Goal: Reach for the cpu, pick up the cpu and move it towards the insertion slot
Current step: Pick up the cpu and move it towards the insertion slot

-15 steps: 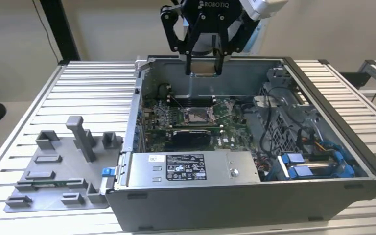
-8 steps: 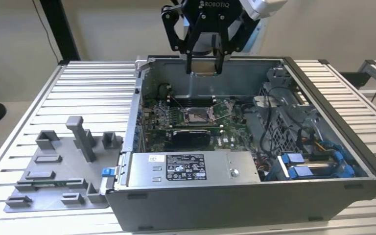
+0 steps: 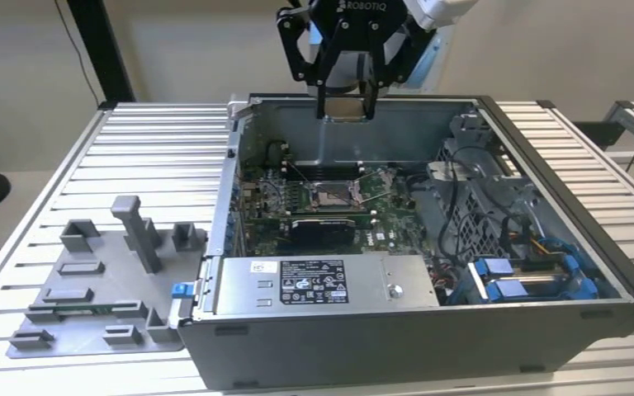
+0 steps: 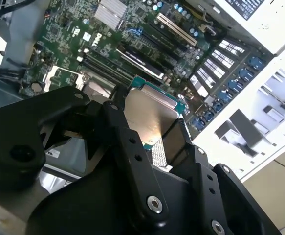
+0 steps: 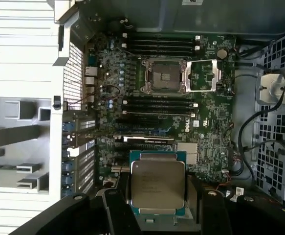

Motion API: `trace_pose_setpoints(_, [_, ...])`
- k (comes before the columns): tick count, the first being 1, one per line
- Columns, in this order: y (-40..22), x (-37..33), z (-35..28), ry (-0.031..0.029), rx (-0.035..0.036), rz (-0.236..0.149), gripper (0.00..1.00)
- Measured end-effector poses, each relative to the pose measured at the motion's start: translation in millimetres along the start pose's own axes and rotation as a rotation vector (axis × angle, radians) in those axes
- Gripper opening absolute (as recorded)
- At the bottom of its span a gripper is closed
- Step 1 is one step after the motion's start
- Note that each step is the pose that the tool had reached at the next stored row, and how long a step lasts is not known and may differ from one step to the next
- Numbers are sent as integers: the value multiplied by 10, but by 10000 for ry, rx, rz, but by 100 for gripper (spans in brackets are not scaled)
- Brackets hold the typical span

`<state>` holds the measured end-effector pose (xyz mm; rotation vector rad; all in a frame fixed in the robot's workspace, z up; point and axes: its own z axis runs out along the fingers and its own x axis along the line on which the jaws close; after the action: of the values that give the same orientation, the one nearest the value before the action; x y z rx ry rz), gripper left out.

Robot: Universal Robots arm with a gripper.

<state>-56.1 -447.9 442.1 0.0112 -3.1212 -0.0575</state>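
Black linkage tool [image 3: 346, 110] with silver screws beneath a white wrist.

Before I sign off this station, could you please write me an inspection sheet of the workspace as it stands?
Surface: ribbed metal table carrying an open computer case.
Job's things: cpu held in the fingers above the motherboard; insertion slot lies open with its metal frame swung aside, nothing in it.
Clutter: grey fixture blocks on the table at the exterior view's left, beside the case.
Grippers: gripper shut on the cpu, high over the case's far edge in the exterior view.
Cables: dark cable bundles inside the case, beside the motherboard.
Surroundings: pale wall, a black post behind the table.
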Motion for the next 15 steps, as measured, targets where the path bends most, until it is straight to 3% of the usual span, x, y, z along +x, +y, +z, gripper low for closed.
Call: trace_pose_setpoints(15, [310,-97,76,-1,0,33,0])
